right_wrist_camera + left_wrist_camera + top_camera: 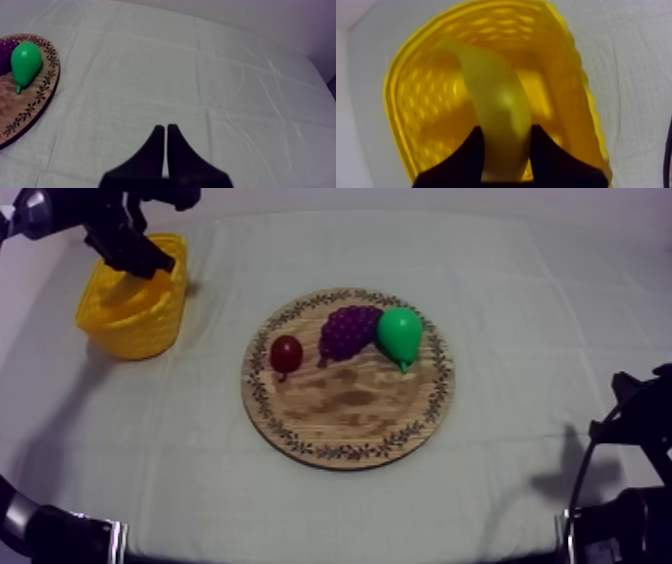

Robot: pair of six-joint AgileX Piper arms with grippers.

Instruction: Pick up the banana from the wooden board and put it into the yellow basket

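My left gripper [140, 270] hangs over the yellow basket [118, 321] at the table's far left. In the left wrist view its two black fingers [467, 155] are shut on the yellow banana [495, 107], which curves down into the basket [426, 95]. The round wooden board [347, 413] lies mid-table and holds a small red fruit [286, 353], a bunch of grapes [349, 330] and a green pear [401, 334]. My right gripper [166, 131] rests shut above bare cloth at the near right, its arm [625, 488] low at that side.
The right wrist view catches the board's rim [47, 85] and the pear [25, 60] beside it. Grey-white cloth covers the whole table. My left arm's base [50, 533] sits at the near left edge.
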